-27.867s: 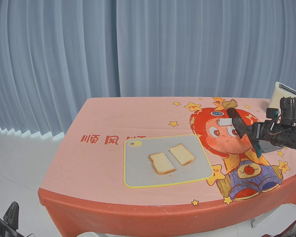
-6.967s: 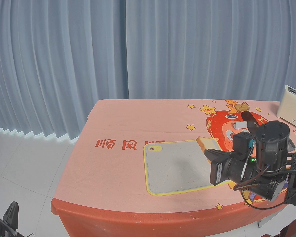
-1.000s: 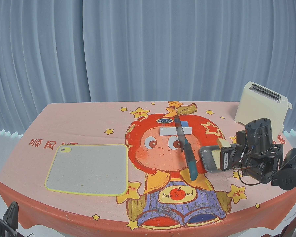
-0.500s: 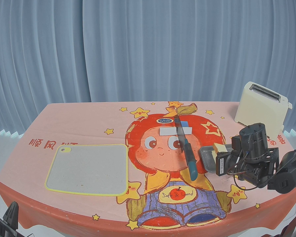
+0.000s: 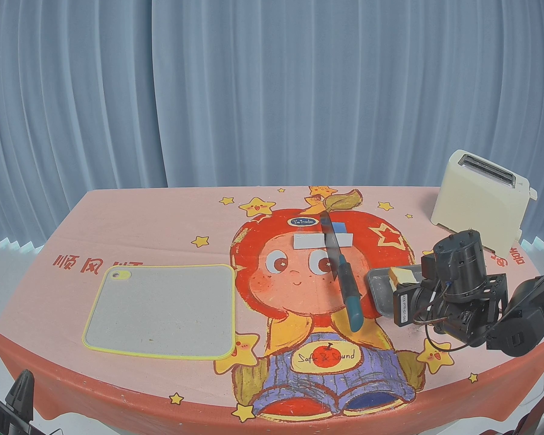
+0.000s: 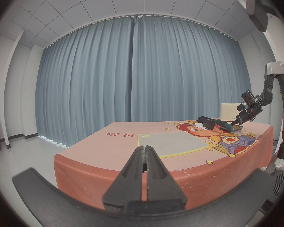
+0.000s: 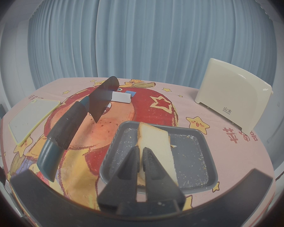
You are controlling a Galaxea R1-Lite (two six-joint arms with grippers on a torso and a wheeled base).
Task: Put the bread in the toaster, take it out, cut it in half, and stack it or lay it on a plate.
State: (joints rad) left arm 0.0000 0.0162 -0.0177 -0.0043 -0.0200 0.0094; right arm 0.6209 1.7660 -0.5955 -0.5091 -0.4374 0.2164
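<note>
1. Pink tablecloth point(image 5: 163, 225), head cam: our right gripper point(image 5: 400, 285) pinches the bread point(image 5: 405, 273) over the grey tray point(image 5: 376, 288).
2. Left wrist: left gripper point(image 6: 144, 164) sits closed, empty.
3. Right wrist: bread looks soft, light; we'd squeeze gently near the crust.

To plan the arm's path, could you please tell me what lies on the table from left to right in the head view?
board → knife → tray → toaster
</note>
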